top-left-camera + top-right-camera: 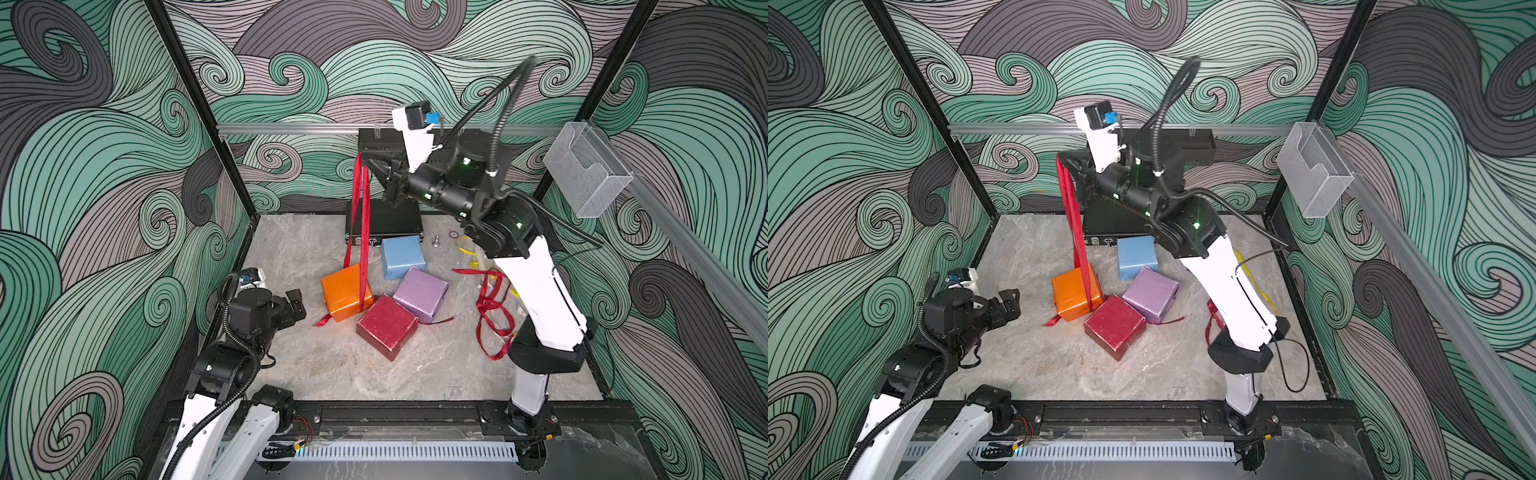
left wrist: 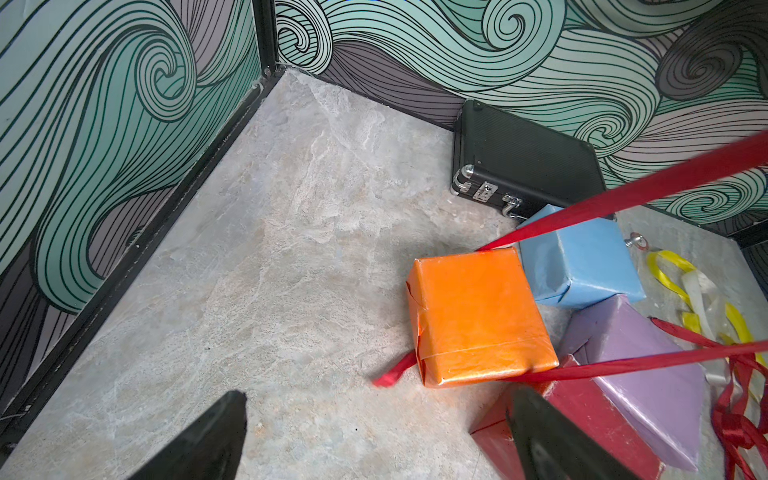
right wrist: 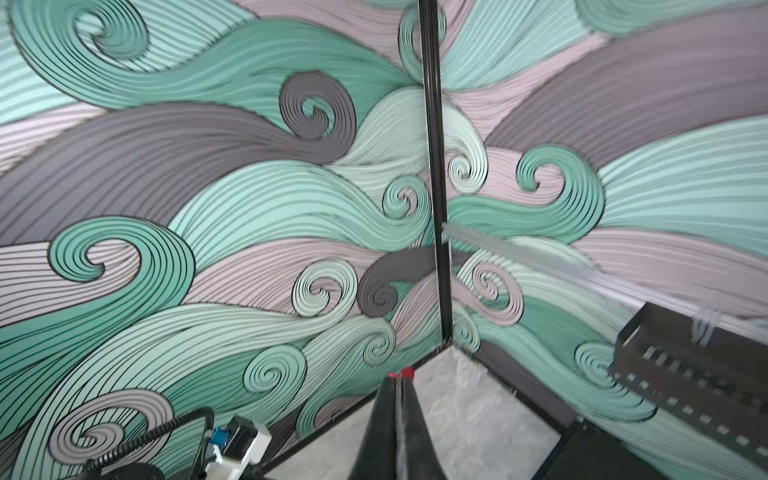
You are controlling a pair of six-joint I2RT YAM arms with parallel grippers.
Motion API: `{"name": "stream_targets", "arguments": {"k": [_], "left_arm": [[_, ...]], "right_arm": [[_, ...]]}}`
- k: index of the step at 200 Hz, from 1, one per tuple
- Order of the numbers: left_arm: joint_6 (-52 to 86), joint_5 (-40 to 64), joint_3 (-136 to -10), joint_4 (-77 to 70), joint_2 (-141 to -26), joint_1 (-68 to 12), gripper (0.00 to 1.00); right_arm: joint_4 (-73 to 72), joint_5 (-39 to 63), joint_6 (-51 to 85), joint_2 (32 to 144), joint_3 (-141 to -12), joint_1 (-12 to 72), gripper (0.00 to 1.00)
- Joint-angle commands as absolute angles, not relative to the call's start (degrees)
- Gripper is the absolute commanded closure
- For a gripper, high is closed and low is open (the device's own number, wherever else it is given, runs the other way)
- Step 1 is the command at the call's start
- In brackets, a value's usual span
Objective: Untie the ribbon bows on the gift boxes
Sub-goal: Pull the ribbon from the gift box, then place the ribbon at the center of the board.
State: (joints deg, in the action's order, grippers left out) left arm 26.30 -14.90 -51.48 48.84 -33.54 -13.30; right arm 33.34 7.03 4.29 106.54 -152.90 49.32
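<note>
My right gripper is raised high near the back rail, shut on a red ribbon. Two taut strands of it run down to the orange gift box, and a short tail pokes out at the box's near-left corner. The glossy red box, the lilac box and the light blue box crowd against the orange one. My left gripper hovers open just left of the orange box, holding nothing.
A loose red ribbon, a yellow one and a white one lie beside the right arm. A flat black latched case stands at the back wall, with a small metal piece nearby. A wire-mesh holder hangs on the right rail.
</note>
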Motion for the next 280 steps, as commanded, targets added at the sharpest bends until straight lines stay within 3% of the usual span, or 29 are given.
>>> {"name": "stream_targets", "arguments": {"k": [1, 180, 280], "left_arm": [[25.7, -14.3, -51.2, 48.3, -33.8, -13.6, 0.02], [24.0, -6.8, -50.7, 46.8, -40.7, -13.8, 0.02], [24.0, -7.2, -50.8, 47.2, -43.9, -16.3, 0.02]], "right_arm": [[25.8, 3.4, -1.0, 103.2, -152.4, 49.3, 1.0], [6.3, -10.7, -25.2, 75.4, -143.0, 49.2, 1.0], [1.9, -17.4, -33.1, 63.2, -125.4, 49.3, 1.0]]}}
